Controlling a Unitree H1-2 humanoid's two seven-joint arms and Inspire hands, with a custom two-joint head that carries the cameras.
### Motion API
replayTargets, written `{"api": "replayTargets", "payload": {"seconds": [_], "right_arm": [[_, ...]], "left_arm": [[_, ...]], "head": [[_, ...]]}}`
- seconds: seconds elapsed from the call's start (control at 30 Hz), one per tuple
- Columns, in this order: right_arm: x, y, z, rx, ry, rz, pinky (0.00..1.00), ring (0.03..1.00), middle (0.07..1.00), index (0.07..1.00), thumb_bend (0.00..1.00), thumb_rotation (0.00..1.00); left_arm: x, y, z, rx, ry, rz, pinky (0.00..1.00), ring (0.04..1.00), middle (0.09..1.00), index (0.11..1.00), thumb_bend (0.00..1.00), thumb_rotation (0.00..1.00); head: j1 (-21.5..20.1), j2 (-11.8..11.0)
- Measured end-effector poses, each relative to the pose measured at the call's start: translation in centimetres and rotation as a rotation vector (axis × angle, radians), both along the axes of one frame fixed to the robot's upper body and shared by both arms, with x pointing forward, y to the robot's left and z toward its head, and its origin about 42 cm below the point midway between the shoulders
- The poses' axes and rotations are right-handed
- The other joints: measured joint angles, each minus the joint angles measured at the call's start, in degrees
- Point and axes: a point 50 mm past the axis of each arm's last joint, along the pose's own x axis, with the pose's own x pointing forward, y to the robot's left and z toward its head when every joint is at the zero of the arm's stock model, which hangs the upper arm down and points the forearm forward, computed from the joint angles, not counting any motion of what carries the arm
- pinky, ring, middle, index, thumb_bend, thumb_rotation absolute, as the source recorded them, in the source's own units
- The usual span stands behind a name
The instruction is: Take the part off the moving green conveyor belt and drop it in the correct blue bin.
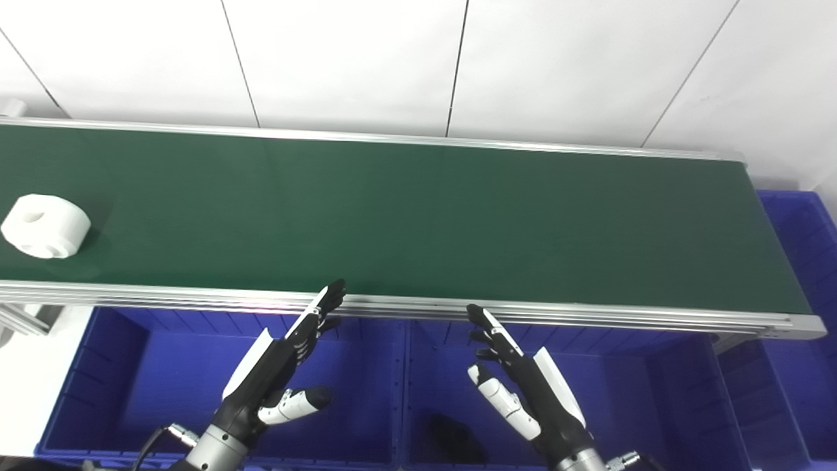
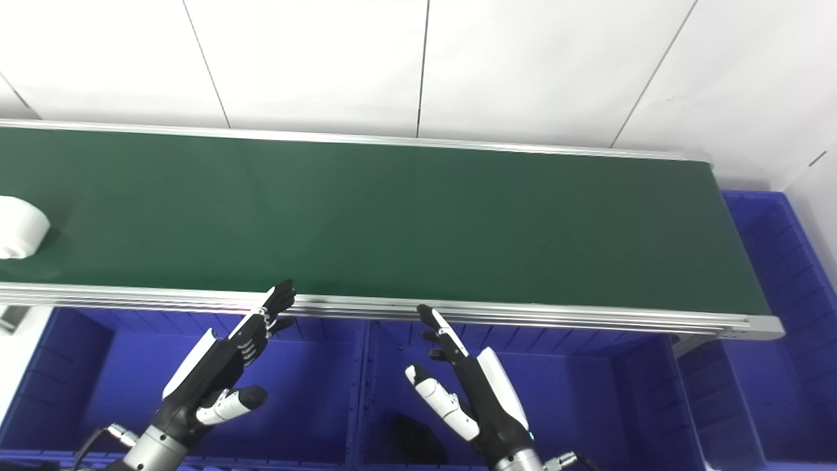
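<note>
White round part [image 1: 44, 226], bore facing up, on belt [image 1: 418, 216] far left of both empty, spread-fingered hands: left hand [image 1: 278, 366], right hand [image 1: 523, 383].

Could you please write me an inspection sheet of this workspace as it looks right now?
Surface: green conveyor belt with metal side rails, running left to right; bare apart from one part.
Job's things: white round part with a hole on top, lying at the belt's far left; blue bins in a row below the near rail, and another blue bin past the belt's right end.
Clutter: a dark object in the middle bin, too dim to identify.
Hands: left hand and right hand both open, holding nothing, raised over the bins near the rail.
Cables: short cable at the left wrist.
Surroundings: white panelled wall behind the belt.
</note>
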Motion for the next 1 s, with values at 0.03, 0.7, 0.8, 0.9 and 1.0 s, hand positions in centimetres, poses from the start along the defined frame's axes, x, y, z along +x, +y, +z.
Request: {"api": "replayTargets", "payload": {"seconds": [0.03, 0.7, 0.8, 0.9, 1.0], "right_arm": [[0.0, 0.0, 0.0, 0.000, 0.000, 0.000, 0.83, 0.904, 0.947, 0.965, 0.59, 1.00], [0.0, -2.5, -2.2, -0.009, 0.053, -0.002, 0.81, 0.896, 0.948, 0.972, 0.45, 1.00], [0.4, -2.5, -2.2, -0.012, 0.047, 0.003, 0.81, 0.895, 0.946, 0.969, 0.46, 0.98], [0.8, -2.4, -2.2, -0.011, 0.034, 0.009, 0.81, 0.891, 0.943, 0.967, 0.46, 0.97], [0.9, -2.4, -2.6, -0.014, 0.037, 0.002, 0.79, 0.880, 0.935, 0.960, 0.46, 0.96]], "left_arm": [[0.0, 0.0, 0.0, -0.001, 0.000, 0.000, 0.95, 1.000, 1.000, 1.000, 0.69, 0.80], [-0.2, -2.5, -2.6, 0.015, 0.064, -0.006, 0.92, 0.991, 1.000, 0.987, 0.73, 0.72], [0.2, -2.8, -2.7, 0.017, 0.041, -0.002, 0.90, 0.990, 1.000, 0.990, 0.73, 0.73], [0.7, -3.0, -2.7, 0.020, 0.011, -0.003, 0.90, 0.990, 1.000, 0.991, 0.73, 0.74], [0.9, -3.0, -2.8, 0.012, -0.003, -0.001, 0.92, 0.991, 1.000, 0.998, 0.71, 0.71]], "head": [[0.3, -0.3], [20.3, -11.3], [20.3, -12.0], [19.9, -13.0], [19.5, -14.1]]}}
